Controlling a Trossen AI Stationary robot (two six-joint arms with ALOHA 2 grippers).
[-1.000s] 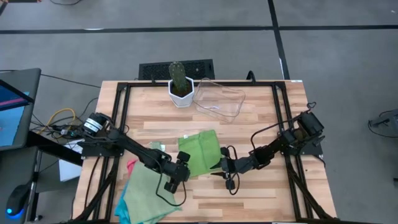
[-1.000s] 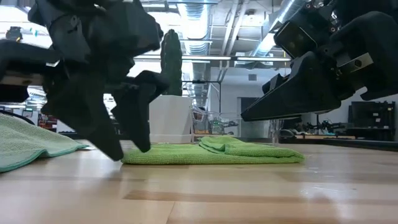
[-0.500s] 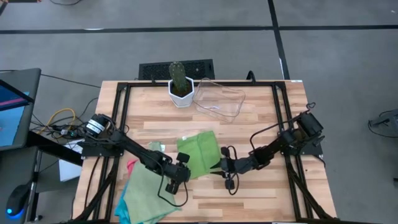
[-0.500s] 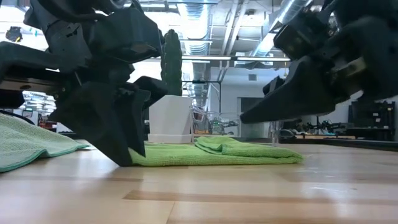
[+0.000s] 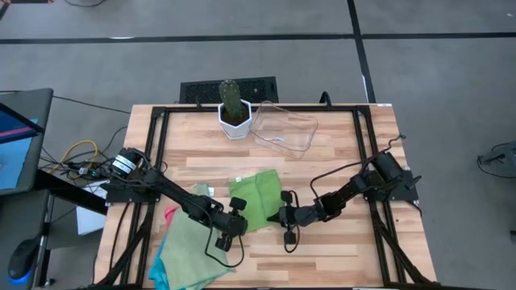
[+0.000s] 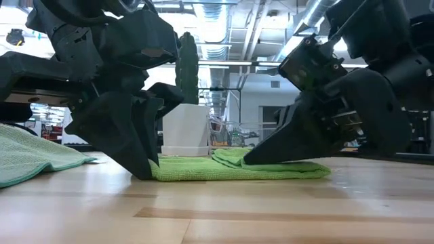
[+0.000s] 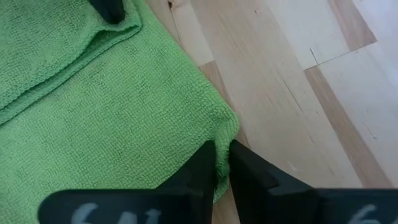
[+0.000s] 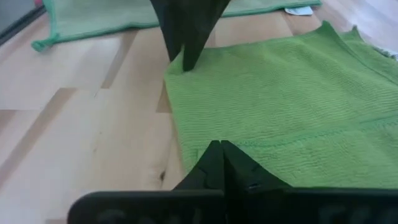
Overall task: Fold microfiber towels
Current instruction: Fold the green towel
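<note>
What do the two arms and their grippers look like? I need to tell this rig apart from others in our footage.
Both arms are dark, jointed and slim, with black cables looping loosely alongside. The left gripper and right gripper each have two black, wedge-shaped fingers tapering to points. The left arm's base joint bears a round silver-and-black cap.

Even overhead lighting, soft shadows. Low view: backlit arms in silhouette, glare on table (image 6: 224,217), blurred foreground.

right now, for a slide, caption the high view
The left gripper pinches a near corner of a green towel on the table; the right gripper's tips touch the towel near the middle of its near edge.
</note>
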